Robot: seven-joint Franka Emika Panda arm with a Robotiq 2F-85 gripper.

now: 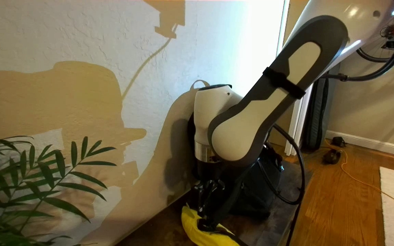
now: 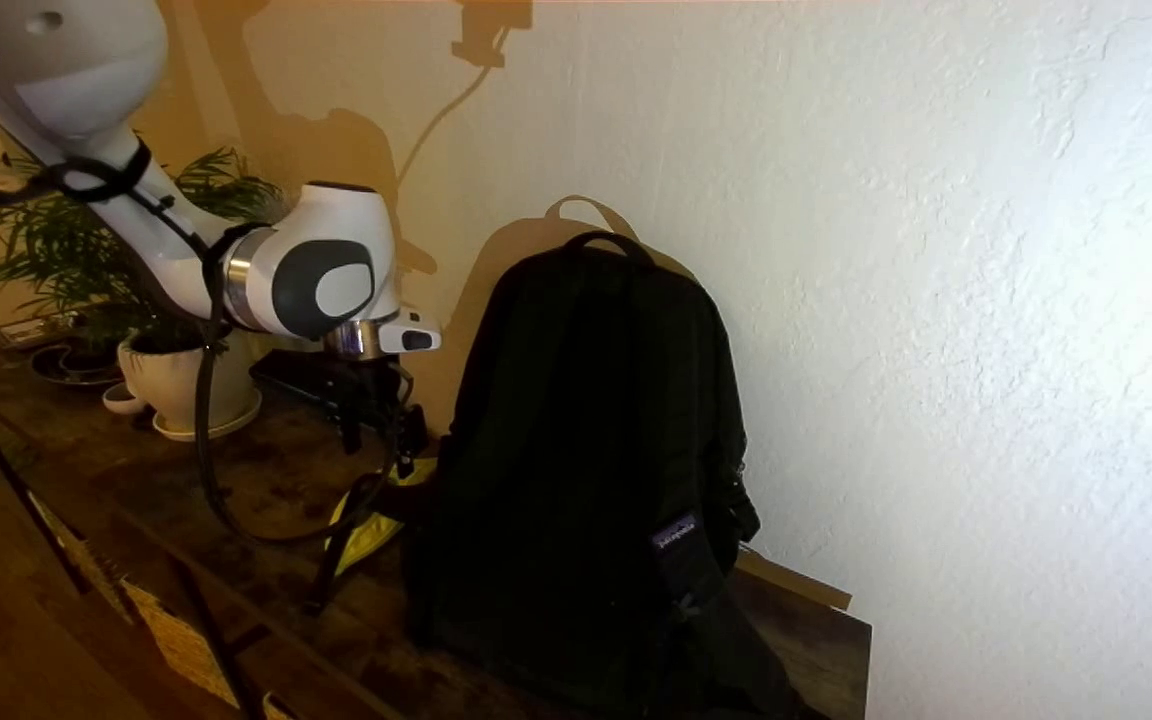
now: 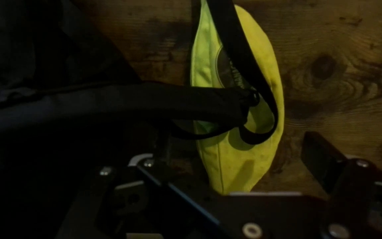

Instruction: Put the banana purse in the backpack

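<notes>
In an exterior view, you had the potted plant (image 2: 186, 385) at left, then the banana purse (image 2: 368, 540) lying on the counter (image 2: 276, 485), your end effector (image 2: 378, 450) above the purse with its jaws spread apart, and at right the upright black backpack (image 2: 586, 450); in the wrist view, its strap (image 3: 164, 103) crossed over the purse.

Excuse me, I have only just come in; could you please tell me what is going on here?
A robot arm is set to put the banana purse in the backpack. Its gripper hangs open close to the purse, apparently just above it, and is not closed on anything. The purse lies on the wooden tabletop beside the backpack, which stands upright. A dark strap reaching from the backpack passes over the purse.
</notes>
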